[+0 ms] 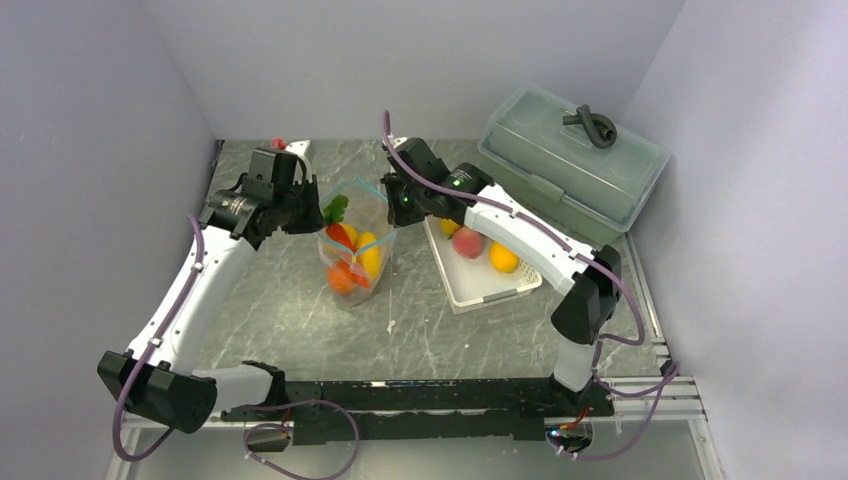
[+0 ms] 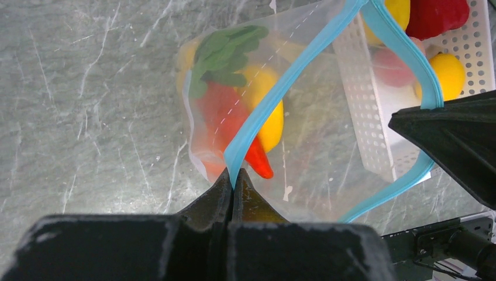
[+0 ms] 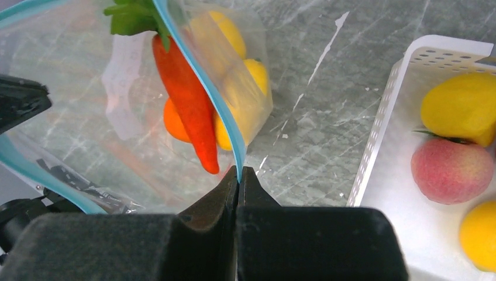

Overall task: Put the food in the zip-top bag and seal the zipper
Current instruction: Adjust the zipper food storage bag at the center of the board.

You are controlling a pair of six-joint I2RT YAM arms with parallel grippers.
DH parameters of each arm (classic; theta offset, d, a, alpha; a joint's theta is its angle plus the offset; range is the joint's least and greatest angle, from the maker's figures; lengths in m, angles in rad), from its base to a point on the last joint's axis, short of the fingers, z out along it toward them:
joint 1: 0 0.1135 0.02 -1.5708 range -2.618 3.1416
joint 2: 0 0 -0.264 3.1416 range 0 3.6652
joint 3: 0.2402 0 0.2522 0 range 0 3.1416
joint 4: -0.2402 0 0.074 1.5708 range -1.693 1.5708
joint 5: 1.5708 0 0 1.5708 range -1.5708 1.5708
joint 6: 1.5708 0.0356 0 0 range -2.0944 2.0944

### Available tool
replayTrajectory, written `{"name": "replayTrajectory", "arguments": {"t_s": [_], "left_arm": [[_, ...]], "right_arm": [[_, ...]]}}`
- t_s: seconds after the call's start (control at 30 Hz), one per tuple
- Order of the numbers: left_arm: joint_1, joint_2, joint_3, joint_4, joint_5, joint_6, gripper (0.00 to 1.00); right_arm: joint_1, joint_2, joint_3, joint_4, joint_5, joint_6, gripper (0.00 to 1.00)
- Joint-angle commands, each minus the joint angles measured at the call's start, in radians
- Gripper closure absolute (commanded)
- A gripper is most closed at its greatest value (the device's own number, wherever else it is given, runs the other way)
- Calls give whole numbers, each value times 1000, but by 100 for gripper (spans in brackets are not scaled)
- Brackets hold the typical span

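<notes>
Between the two arms, the zip-top bag stands held upright, carrot and lemons inside; its teal zipper gapes, ends at the front and back, left gripper and right gripper each pinching one lip.

table: grey marbled | on it: white basket, grey-green lidded box

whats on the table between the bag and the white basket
Nothing: bare marble table separates the bag from the basket, clearest in the right wrist view.
</notes>
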Motion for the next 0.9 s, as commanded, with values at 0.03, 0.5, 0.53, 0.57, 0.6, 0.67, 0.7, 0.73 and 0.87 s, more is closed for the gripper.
{"name": "replayTrajectory", "arguments": {"t_s": [0.03, 0.5, 0.53, 0.57, 0.6, 0.67, 0.7, 0.73, 0.87], "left_arm": [[-3, -37, 36, 5, -31, 26, 100], [-3, -36, -120, 188, 72, 40, 100], [-3, -37, -124, 194, 74, 44, 100], [-3, -40, -130, 196, 72, 45, 100], [-3, -42, -135, 198, 70, 47, 100], [-3, -44, -148, 204, 64, 47, 100], [-3, -43, -154, 206, 66, 46, 100], [-3, -41, -159, 207, 69, 44, 100], [-3, -43, -169, 210, 72, 43, 100]], "right_arm": [[-26, -22, -37, 79, -34, 19, 99], [-70, -56, -132, 144, -85, 11, 56], [-71, -68, -136, 150, -84, 10, 51], [-73, -81, -141, 154, -81, 9, 48], [-73, -96, -144, 156, -73, 9, 45], [-76, -122, -143, 152, -54, 11, 39], [-79, -134, -145, 150, -47, 11, 38], [-83, -147, -146, 150, -45, 11, 37], [-104, -222, -175, 158, -1, 10, 32]]}}
